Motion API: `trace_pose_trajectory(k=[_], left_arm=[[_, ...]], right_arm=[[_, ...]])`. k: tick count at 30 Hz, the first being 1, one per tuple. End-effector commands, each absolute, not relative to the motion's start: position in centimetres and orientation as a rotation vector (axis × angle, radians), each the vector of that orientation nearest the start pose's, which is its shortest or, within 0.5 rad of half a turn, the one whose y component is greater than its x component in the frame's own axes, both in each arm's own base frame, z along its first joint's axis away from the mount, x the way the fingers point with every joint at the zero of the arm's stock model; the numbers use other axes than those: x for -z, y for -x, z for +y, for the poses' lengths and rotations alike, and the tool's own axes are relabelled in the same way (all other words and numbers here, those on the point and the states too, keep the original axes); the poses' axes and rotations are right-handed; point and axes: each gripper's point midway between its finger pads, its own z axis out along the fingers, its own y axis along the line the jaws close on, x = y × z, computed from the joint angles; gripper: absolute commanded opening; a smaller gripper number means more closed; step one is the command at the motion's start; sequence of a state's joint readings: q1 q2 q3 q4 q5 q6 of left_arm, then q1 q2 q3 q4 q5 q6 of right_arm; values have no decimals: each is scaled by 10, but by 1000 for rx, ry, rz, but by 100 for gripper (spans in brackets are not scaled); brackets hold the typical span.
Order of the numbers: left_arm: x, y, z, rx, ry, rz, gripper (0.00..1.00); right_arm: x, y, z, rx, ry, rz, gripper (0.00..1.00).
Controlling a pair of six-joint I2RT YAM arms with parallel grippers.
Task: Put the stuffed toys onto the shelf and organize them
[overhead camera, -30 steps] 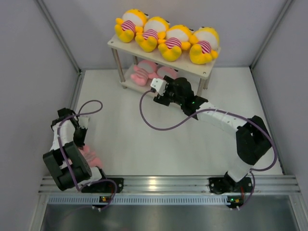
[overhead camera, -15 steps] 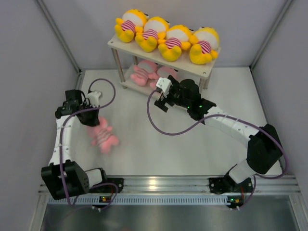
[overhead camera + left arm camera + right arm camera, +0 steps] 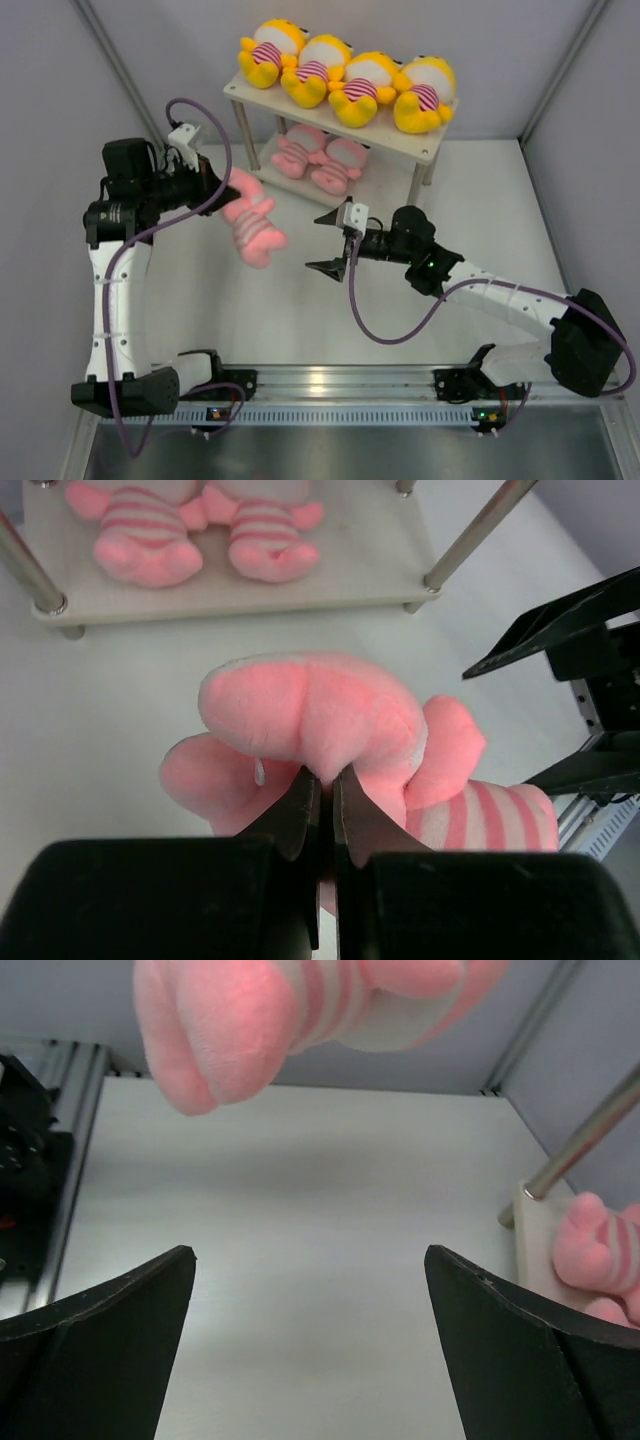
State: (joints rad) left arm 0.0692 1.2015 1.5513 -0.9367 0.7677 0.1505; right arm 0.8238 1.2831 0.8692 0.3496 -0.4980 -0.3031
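**A:** Left jaws are clamped on a pink toy (image 3: 250, 222), pinching a fold of plush. It hangs in the air over the bench (image 3: 300, 310), near the shelf (image 3: 385, 138).

**B:** Right jaws are spread wide close by, gripping nothing. Four yellow toys (image 3: 345, 80) line the top board, and two pink ones (image 3: 320, 160) lie below.

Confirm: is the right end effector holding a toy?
No, the right end effector is open and empty; the left end effector pinches the pink toy.
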Motion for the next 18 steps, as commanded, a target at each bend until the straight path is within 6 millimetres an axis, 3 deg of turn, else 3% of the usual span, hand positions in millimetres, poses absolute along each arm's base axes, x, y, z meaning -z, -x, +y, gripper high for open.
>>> trace_pose_trajectory(k=[1,2,6,10,13,18], left_arm=[[-409,-264,-116,760,-571,1803,0],[-413,-265,-112,715,-555,1795,0],[-416,-263,-110,698,-539,1794,0],[-413,-261,-111,710,-538,1799,0],[-417,-260,-111,704,-539,1789,0],[-416,-259,-110,694,-543,1786,0]], right_arm=[[-338,-187,371,-1100,1111,937,97],[-348,-177,374,-1170,1106,888,97],[-365,-166,387,-1382,981,947,97],[-390,-156,400,-1511,902,884,97],[-379,-156,422,-1575,913,942,96],[-393,-143,434,-1692,862,906,93]])
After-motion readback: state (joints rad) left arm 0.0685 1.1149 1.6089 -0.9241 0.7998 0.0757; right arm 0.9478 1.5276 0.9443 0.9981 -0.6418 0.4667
